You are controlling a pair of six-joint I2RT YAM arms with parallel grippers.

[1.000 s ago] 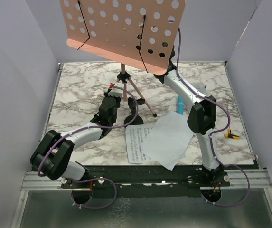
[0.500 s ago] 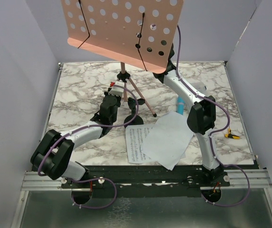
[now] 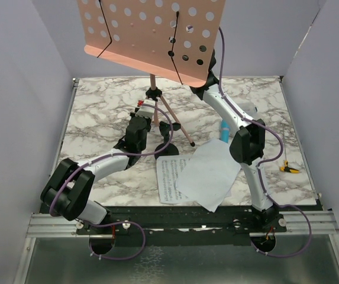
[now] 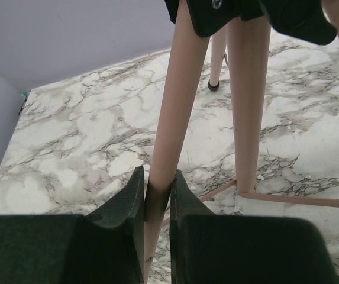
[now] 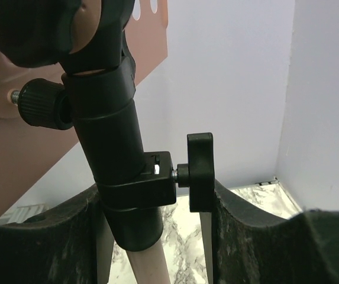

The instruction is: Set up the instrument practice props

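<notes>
The pink hole-dotted music stand stands at the back of the table on thin tripod legs. My left gripper is low beside the tripod, shut on one pink leg, with both fingers pressed against it. My right gripper reaches up behind the desk and is shut across the post's black clamp collar and its knob. Two white sheet-music pages lie overlapped at the front. The blue microphone peeks out behind them. The black mic stand's round base sits by the pages.
A small yellow and black object lies near the right edge of the marble table. Purple-grey walls close in the back and both sides. The stand's spread legs and cross braces occupy the middle back.
The pink desk has shifted and tilted slightly left, with the right arm following it. The left arm edged a little toward the tripod, still gripping the leg.
</notes>
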